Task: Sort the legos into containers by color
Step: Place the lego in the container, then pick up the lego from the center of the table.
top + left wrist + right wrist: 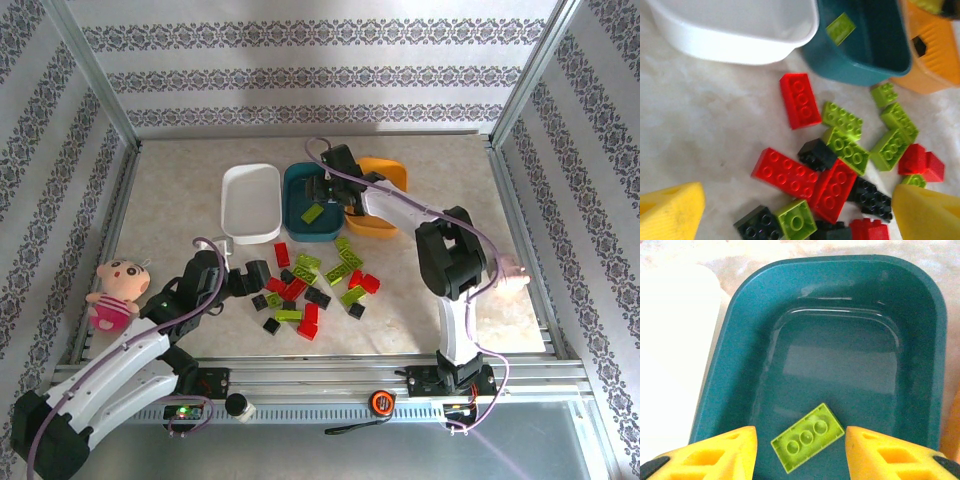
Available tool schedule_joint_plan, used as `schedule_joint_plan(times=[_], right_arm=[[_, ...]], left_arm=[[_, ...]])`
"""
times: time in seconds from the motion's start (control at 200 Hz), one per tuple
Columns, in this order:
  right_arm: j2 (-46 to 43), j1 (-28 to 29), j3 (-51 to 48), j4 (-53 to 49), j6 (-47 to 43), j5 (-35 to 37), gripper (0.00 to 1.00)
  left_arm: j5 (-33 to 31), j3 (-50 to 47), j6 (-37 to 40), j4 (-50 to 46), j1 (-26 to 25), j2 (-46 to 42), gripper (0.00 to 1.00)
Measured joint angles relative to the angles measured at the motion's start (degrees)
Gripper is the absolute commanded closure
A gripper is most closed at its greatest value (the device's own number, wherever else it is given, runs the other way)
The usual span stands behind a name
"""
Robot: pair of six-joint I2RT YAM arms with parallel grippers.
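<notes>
Marbled table (pixel 180 190): right pincer (pixel 801 434), parted over the green lego (pixel 807 444) in the teal tub (pixel 920 340), should be lifted straight; left pincer (pixel 797 190) wide.

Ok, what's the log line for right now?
right jaws: open above teal tub | green brick: lying in teal tub | left jaws: open near brick pile | white tub: empty

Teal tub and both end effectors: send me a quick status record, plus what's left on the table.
teal tub: one lime green brick inside
right end effector: open, above teal tub, brick not gripped
left end effector: open, over the loose pile
loose pile: red, lime green and black bricks, mixed
white tub: no bricks seen
</notes>
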Motion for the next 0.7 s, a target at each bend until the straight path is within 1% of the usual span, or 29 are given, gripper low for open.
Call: schedule_joint_plan(times=[0.125,0.265,0.47,0.6,0.7], right_arm=[[-6.7,0.3,-7.4,1.8,0.2,-0.4,0.49],[-13.0,1.4,-14.9,4.6,0.5,-0.5,0.47],[-19.6,2.7,-24.5,7.3,1.8,-0.9,0.47],[-23.6,2.6,-28.5,7.8,2.2,-0.9,0.47],[-26.8,2.6,-30.9,8.2,2.4,-0.8,0.46]], left_arm=[[0.0,0.4,0.1,-1.4,0.0,6.1,0.08],[0.6,1.8,0.9,-0.7,0.0,16.0,0.09],[-0.5,10.1,3.3,7.1,-0.8,31.2,0.15],[-3.2,14.6,4.7,12.9,-1.1,39.1,0.22],[-6.3,16.7,5.4,14.9,-1.1,44.2,0.22]])
